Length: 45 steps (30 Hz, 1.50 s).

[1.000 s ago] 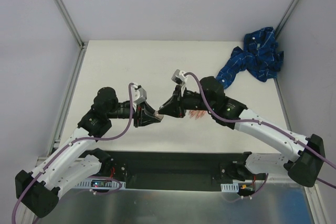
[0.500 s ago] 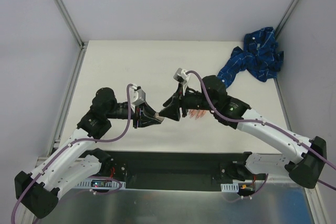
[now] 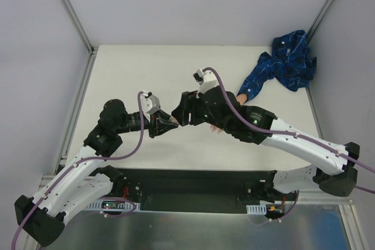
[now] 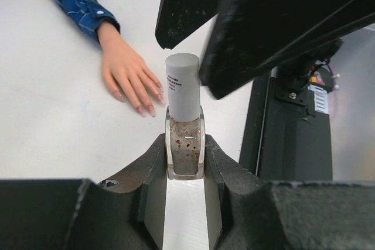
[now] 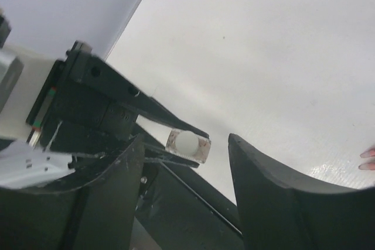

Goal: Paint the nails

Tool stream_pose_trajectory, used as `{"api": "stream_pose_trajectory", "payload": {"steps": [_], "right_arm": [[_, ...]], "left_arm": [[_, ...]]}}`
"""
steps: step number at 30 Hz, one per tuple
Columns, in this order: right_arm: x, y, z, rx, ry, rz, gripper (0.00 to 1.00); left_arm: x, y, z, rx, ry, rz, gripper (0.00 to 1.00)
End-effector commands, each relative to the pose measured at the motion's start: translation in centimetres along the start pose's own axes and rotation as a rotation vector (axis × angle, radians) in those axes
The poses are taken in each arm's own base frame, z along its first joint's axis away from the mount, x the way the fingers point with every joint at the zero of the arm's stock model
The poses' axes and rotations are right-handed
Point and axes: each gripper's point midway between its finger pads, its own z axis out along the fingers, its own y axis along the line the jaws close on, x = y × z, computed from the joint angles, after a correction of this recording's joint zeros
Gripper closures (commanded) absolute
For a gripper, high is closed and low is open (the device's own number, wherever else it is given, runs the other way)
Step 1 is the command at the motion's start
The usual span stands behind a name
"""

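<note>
My left gripper (image 4: 185, 142) is shut on a small clear polish bottle (image 4: 185, 153) with a grey cap (image 4: 183, 89), held upright above the table. My right gripper (image 5: 186, 139) is open and faces the cap (image 5: 186, 142) end-on; its dark fingers (image 4: 281, 27) straddle the cap without gripping it. The mannequin hand (image 4: 126, 74) lies flat on the table beyond the bottle, its pinkish nails (image 4: 151, 109) showing. In the top view my right arm covers most of the hand; only its fingertips (image 3: 215, 128) and wrist (image 3: 241, 96) show. The two grippers meet there, left (image 3: 170, 122) and right (image 3: 183, 114).
The hand's blue patterned sleeve (image 3: 287, 62) lies bunched at the far right corner. White walls with metal rails (image 3: 73, 103) border the table. The arms' dark base plate (image 3: 193, 185) runs along the near edge.
My right gripper has gone from shut to open and shifted slightly farther over the table. The left gripper keeps the bottle and has moved slightly farther over the table.
</note>
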Motion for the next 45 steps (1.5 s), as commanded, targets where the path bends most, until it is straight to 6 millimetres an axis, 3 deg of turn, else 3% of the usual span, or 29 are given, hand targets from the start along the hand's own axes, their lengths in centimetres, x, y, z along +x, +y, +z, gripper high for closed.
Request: {"api": "stream_pose_trajectory", "payload": {"steps": [1, 8, 11, 13, 14, 16, 17, 18, 19, 20, 21, 22, 23, 24, 33, 34, 35, 37, 38, 39, 41, 42, 45], "right_arm": [[-1.1, -1.3, 1.3, 0.193, -0.039, 0.043, 0.41], [-1.0, -0.7, 3.1, 0.224, -0.044, 0.055, 0.57], [-0.3, -0.9, 3.4, 0.222, -0.021, 0.026, 0.71], [0.0, -1.6, 3.2, 0.229, -0.027, -0.029, 0.86], [-0.1, -2.0, 3.1, 0.233, -0.035, -0.05, 0.99], [-0.1, -2.5, 2.9, 0.166, -0.033, -0.176, 0.99], [0.3, -2.3, 3.0, 0.103, -0.016, -0.238, 1.0], [-0.7, 0.2, 2.5, -0.116, -0.03, -0.256, 1.0], [2.2, -0.1, 2.9, -0.238, 0.032, -0.295, 1.0], [2.7, 1.0, 2.2, -0.404, 0.018, -0.336, 1.0], [0.8, 4.8, -1.5, -0.747, -0.101, -0.386, 1.0], [2.5, 4.1, -1.5, -0.804, -0.068, -0.364, 1.0], [2.0, 4.1, -1.8, -0.831, -0.056, -0.354, 1.0], [3.2, 3.9, -1.7, -0.859, 0.023, -0.349, 1.0], [1.9, 3.1, -1.3, -0.735, -0.026, -0.366, 1.0], [1.6, 2.9, -1.3, -0.702, -0.029, -0.344, 0.98], [0.5, 1.8, -0.6, -0.594, -0.063, -0.319, 0.83], [-0.1, 0.9, -1.1, -0.47, -0.064, -0.283, 0.64], [-0.5, 0.3, -1.2, -0.41, -0.074, -0.273, 0.47], [-0.7, -1.1, -1.4, -0.291, -0.082, -0.26, 0.4], [-2.3, -2.4, -2.0, -0.15, -0.133, -0.199, 0.31], [-1.6, -2.8, -2.3, -0.113, -0.108, -0.182, 0.28], [-1.8, -1.9, -3.0, -0.073, -0.118, -0.146, 0.25]], "left_arm": [[-1.8, 1.2, -0.3, -0.082, -0.042, 0.069, 1.0], [-2.0, 1.6, -0.4, -0.108, -0.045, 0.073, 1.0], [-1.9, 1.3, -0.4, -0.094, -0.043, 0.079, 1.0], [-1.8, 0.6, -0.3, -0.052, -0.04, 0.08, 1.0], [-1.8, 0.2, -0.3, -0.026, -0.038, 0.078, 1.0], [-2.0, -1.1, -0.2, 0.053, -0.038, 0.08, 1.0], [-2.0, -2.8, -0.4, 0.155, -0.034, 0.082, 1.0], [-2.2, -3.7, -0.5, 0.204, -0.038, 0.085, 1.0], [-2.4, -4.7, -0.7, 0.261, -0.047, 0.098, 1.0], [-2.3, -6.2, -1.1, 0.352, -0.048, 0.104, 1.0], [-2.2, -7.0, -1.5, 0.407, -0.049, 0.107, 1.0], [-2.3, -7.7, -1.7, 0.45, -0.048, 0.088, 1.0], [-2.5, -8.1, -1.8, 0.478, -0.057, 0.1, 1.0], [-2.3, -8.5, -2.0, 0.503, -0.052, 0.088, 1.0], [-1.8, -7.6, -1.5, 0.471, -0.04, 0.065, 1.0], [-1.8, -7.3, -1.3, 0.449, -0.041, 0.064, 1.0], [-1.9, -7.0, -1.1, 0.429, -0.043, 0.064, 1.0], [-1.6, -6.4, -0.9, 0.395, -0.035, 0.064, 1.0], [-1.8, -5.4, -0.6, 0.326, -0.04, 0.067, 1.0], [-1.7, -4.8, -0.5, 0.289, -0.038, 0.064, 1.0], [-1.5, -3.0, -0.2, 0.181, -0.034, 0.084, 1.0], [-1.6, -2.4, -0.2, 0.141, -0.034, 0.09, 1.0], [-1.5, -0.7, -0.2, 0.036, -0.026, 0.094, 1.0]]}}
